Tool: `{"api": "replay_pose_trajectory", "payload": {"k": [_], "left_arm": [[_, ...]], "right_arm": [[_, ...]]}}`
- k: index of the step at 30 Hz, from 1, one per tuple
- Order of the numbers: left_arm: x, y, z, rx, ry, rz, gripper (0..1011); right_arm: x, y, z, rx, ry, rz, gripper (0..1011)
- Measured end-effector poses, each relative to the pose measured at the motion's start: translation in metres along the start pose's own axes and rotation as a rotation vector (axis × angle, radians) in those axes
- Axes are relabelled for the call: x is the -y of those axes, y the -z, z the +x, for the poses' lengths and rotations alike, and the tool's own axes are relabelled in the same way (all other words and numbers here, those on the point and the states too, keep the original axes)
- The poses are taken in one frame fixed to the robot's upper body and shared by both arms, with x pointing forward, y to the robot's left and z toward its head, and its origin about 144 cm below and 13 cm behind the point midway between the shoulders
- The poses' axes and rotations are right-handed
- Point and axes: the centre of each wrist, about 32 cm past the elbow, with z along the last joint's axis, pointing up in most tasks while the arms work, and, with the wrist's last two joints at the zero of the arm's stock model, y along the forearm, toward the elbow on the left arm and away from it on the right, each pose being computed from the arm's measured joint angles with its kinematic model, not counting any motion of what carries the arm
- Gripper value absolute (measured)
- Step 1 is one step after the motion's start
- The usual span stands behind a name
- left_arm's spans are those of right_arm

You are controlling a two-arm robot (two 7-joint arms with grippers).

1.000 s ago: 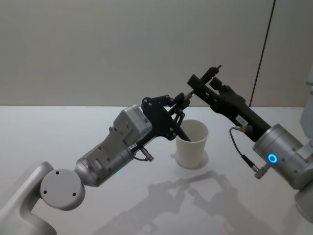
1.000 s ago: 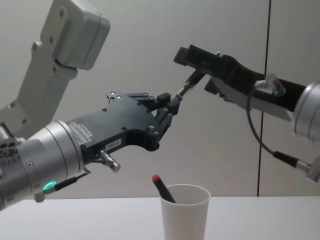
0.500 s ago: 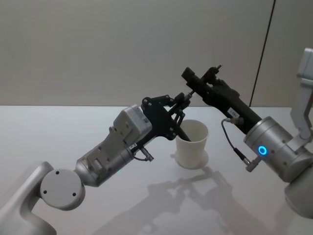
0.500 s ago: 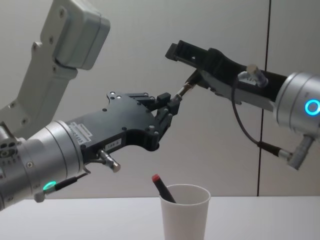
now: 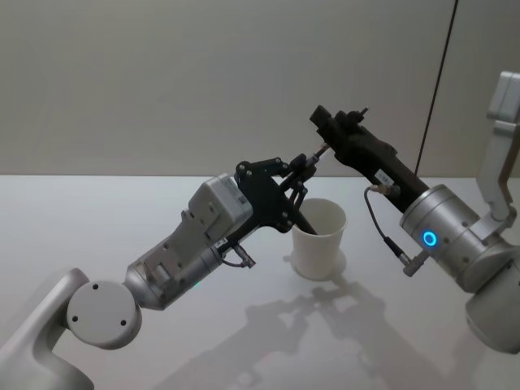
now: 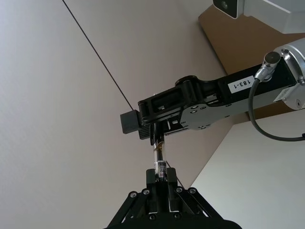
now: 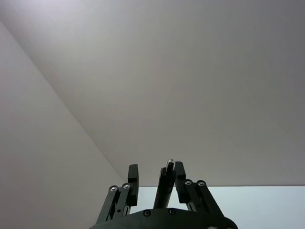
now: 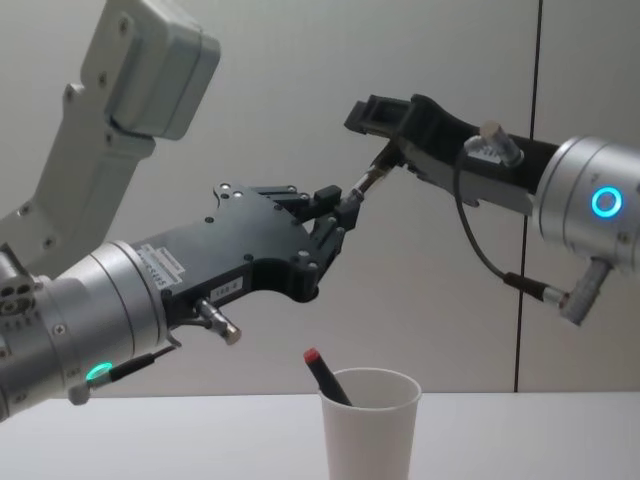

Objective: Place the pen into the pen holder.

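Note:
The pen holder (image 8: 370, 430), a white paper cup, stands on the table, also seen in the head view (image 5: 321, 244). The pen (image 8: 327, 378), black with a red end, leans inside it with the red end above the rim. High above the cup, my left gripper (image 8: 345, 210) is shut on a thin pen-like rod (image 8: 362, 185). The rod's upper end reaches my right gripper (image 8: 385, 140). In the right wrist view that end lies against one finger (image 7: 180, 176), with a gap to the other. The left wrist view shows the rod (image 6: 158, 155) rising from my left gripper (image 6: 160, 174).
The white table (image 5: 122, 219) stretches to the left of the cup and in front of it. A plain wall stands close behind. Both forearms reach in above the cup from either side.
The right arm has swung round and its wrist has turned, while its gripper stayed at the rod's upper end. The left arm, the cup and the pen have not moved.

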Motion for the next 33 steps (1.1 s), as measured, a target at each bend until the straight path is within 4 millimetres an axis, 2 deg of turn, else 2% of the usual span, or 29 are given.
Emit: {"api": "replay_pose_trajectory", "payload": {"k": [4,5,6,8,11,12,25,28,33], "left_arm": [[0.0000,0.0000,0.0000,0.000,0.000,0.000,138],[0.0000,0.0000,0.0000,0.000,0.000,0.000,138],[0.0000,0.0000,0.0000,0.000,0.000,0.000,138],[0.0000,0.0000,0.0000,0.000,0.000,0.000,138],[0.0000,0.0000,0.0000,0.000,0.000,0.000,138],[0.0000,0.0000,0.0000,0.000,0.000,0.000,138],[0.0000,0.0000,0.0000,0.000,0.000,-0.001,142],[0.0000,0.0000,0.0000,0.000,0.000,0.000,203],[0.0000,0.0000,0.0000,0.000,0.000,0.000,380]], "right_arm": [[-0.0009,-0.0006,-0.0006,-0.001,0.004,0.000,387],[-0.0013,-0.0009,-0.0008,-0.001,0.005,0.000,328],[-0.0013,-0.0009,-0.0008,-0.001,0.005,0.000,328],[-0.0016,-0.0011,-0.0011,0.000,0.007,0.000,243],[-0.0021,-0.0013,-0.0017,0.000,0.007,0.000,187],[-0.0022,-0.0013,-0.0019,0.000,0.006,0.000,138],[-0.0032,-0.0021,-0.0037,0.012,0.008,0.006,131],[-0.0033,-0.0024,-0.0039,0.015,0.009,0.010,131],[-0.0033,-0.0025,-0.0042,0.017,0.009,0.012,131]]}}
